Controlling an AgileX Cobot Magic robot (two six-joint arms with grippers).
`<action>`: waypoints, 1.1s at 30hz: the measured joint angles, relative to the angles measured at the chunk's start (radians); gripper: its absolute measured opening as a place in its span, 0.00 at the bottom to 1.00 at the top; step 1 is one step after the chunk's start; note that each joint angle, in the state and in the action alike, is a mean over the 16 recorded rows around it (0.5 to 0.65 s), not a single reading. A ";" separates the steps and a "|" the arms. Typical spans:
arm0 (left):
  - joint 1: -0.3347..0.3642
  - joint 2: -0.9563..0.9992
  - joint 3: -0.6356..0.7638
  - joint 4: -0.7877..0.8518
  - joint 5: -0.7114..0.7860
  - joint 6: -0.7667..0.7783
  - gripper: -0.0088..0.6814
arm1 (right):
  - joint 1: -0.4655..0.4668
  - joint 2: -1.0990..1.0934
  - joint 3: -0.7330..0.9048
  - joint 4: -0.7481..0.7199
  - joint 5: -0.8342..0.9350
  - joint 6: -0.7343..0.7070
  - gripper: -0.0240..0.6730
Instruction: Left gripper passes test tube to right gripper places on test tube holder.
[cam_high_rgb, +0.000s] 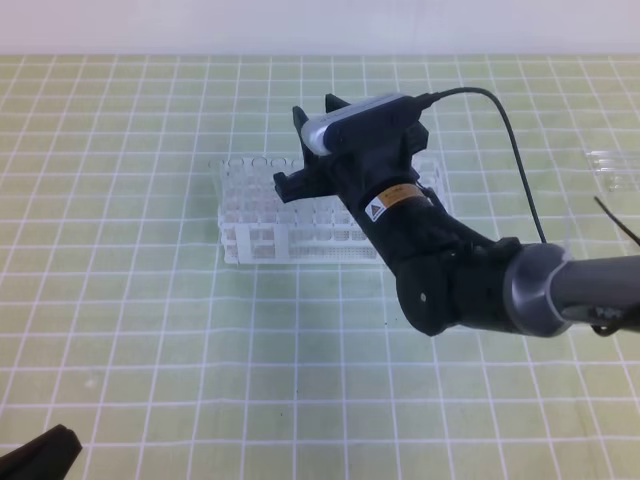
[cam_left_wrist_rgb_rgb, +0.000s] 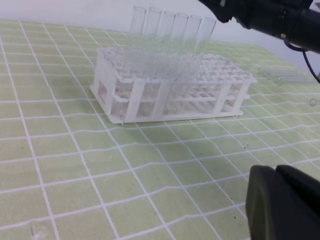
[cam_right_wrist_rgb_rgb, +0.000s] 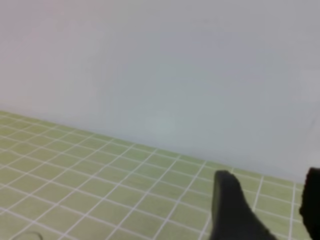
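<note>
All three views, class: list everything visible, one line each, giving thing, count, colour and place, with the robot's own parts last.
test tube holder: one, white, middle of the mat, behind the right arm.
test tubes in holder: six visible, clear, upright in one row.
spare tubes: count unclear, clear, lying at the mat's far right.
mat: one, green with white grid, covers the table.
right tool: one, black, open, above the holder.
left tool: one, black, shut, low at front left.

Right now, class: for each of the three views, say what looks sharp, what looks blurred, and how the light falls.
Exterior high: even light, soft shadows, the white plastic lattice rack fairly crisp. Left wrist: rack sharp, the near black claw blurred. Right wrist: soft all over, the black claw fingers smeared.
</note>
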 joint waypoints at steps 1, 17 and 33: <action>0.000 0.000 0.000 0.000 0.000 0.000 0.01 | 0.000 -0.008 0.000 -0.002 0.009 0.000 0.44; 0.000 -0.001 -0.001 0.028 0.045 0.004 0.01 | 0.000 -0.335 0.000 -0.011 0.464 -0.059 0.33; 0.000 0.001 0.001 0.082 0.130 0.001 0.01 | 0.000 -0.752 0.145 -0.017 0.811 -0.086 0.02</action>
